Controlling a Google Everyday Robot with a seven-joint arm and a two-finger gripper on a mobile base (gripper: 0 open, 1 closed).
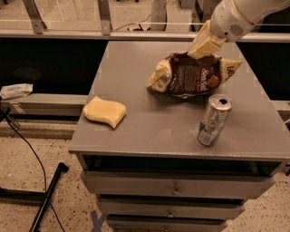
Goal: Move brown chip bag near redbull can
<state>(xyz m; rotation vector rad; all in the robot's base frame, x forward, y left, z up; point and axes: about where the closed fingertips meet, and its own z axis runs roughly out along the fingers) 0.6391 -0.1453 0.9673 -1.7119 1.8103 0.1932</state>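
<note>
Labels: the brown chip bag carries white lettering on its dark face. The foil is crumpled and the words cannot be read in full. Its pale yellow right end shows large letters cut off by a fold. The redbull can has bluish markings, not legible from here; its pull-tab top faces up.

Hidden parts: the white arm enters at the upper right, and the frame edge cuts off its upper links. The bag's top edge is partly covered by the pincer.

Pose: the arm slopes down and left over the far right part of the grey bench. The pincer is clamped on the bag's top edge and holds it upright. The bag is just behind the can, near but apart. A yellow sponge lies well apart at the left.
</note>
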